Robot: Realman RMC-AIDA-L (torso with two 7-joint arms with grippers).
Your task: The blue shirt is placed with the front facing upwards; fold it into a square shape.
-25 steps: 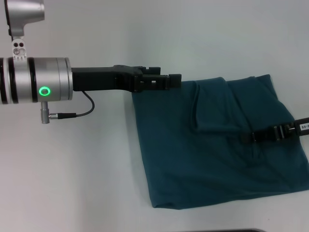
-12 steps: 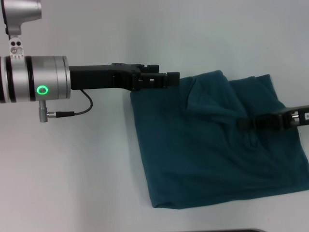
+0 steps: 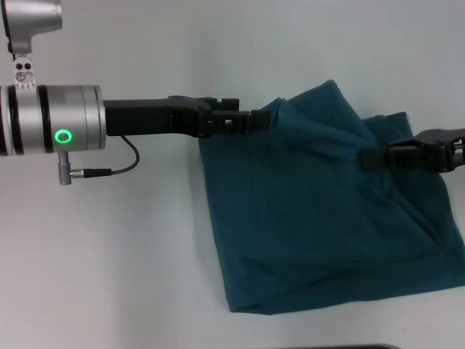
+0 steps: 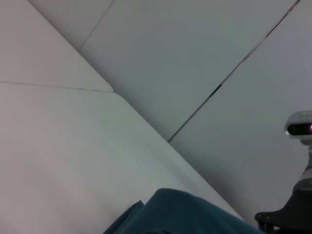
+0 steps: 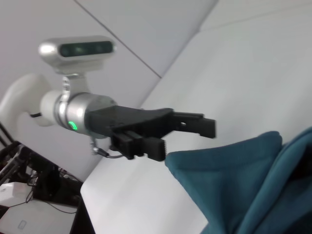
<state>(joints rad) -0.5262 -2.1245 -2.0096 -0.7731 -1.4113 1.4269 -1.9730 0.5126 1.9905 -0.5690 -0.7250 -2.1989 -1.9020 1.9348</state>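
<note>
The blue shirt (image 3: 312, 240) lies folded on the white table, plain teal with no lettering showing. Its far edge is pulled up off the table into a peak. My left gripper (image 3: 260, 120) reaches in from the left and is open at the shirt's far left corner. At the right, my right gripper (image 3: 372, 157) is shut on a raised fold of fabric. The left wrist view catches only a lifted bit of the shirt (image 4: 180, 214). The right wrist view has the raised shirt corner (image 5: 234, 180) hanging beside my left arm (image 5: 78, 119).
The white table (image 3: 109, 254) extends bare to the left of and in front of the shirt. A dark strip (image 3: 363, 347) marks the near edge. Beyond the table's side, boxes and cables (image 5: 24, 200) sit on the floor.
The right gripper has risen with the shirt's far edge. The flat fabric has bunched into a raised peak.
</note>
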